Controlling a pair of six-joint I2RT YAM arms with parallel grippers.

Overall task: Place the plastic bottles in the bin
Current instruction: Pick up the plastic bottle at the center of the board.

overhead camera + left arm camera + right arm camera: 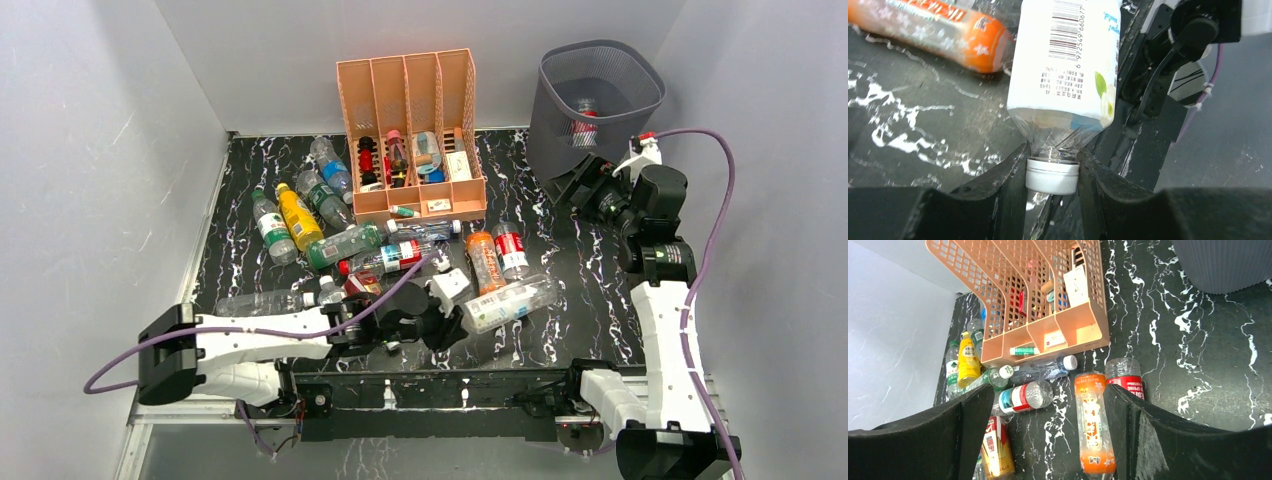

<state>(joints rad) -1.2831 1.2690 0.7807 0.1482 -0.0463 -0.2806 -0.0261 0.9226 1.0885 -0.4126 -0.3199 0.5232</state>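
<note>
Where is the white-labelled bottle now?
The white-labelled bottle is front centre in the top view, its cap held by the left gripper, the orange bottle just behind.

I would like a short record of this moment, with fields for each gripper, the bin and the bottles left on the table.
left gripper: shut on the cap of a white-label bottle
right gripper: open, empty, near the bin's base
bin: one red-label bottle inside
table: many bottles lying in front of and left of the organizer
</note>
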